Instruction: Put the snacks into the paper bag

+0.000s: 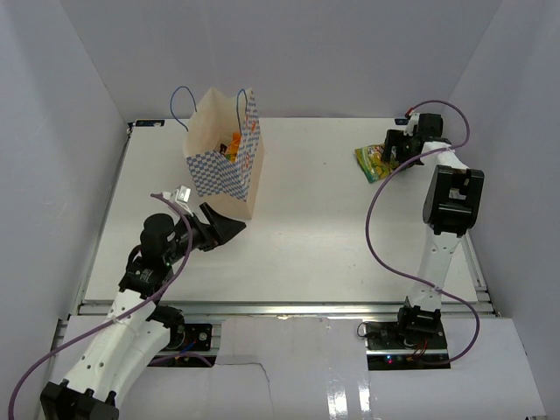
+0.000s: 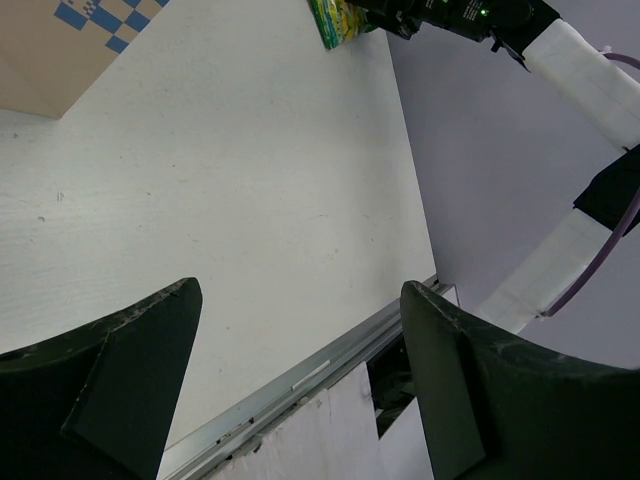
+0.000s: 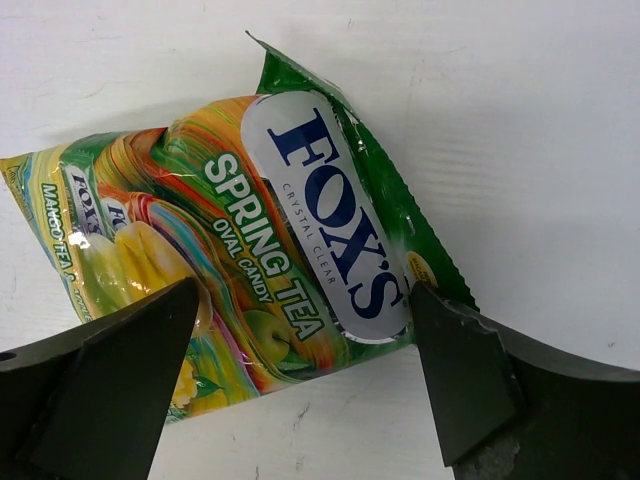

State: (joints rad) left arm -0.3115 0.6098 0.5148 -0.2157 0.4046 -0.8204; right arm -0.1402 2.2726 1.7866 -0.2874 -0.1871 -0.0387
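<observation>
The paper bag [image 1: 226, 157] stands upright at the far left of the table, with orange packets showing in its open mouth. Its checkered corner shows in the left wrist view [image 2: 60, 45]. A green-yellow candy pouch [image 1: 374, 161] lies flat at the far right; it also shows in the right wrist view [image 3: 250, 250] and the left wrist view [image 2: 333, 20]. My right gripper [image 3: 305, 345] is open, low over the pouch, its fingers straddling the pouch's near edge. My left gripper [image 1: 229, 229] is open and empty just in front of the bag's base. The other snacks in view are in the bag.
White walls close in the table on three sides. A metal rail [image 1: 280, 308] runs along the near edge. The right arm's purple cable [image 1: 378, 219] loops over the table's right part.
</observation>
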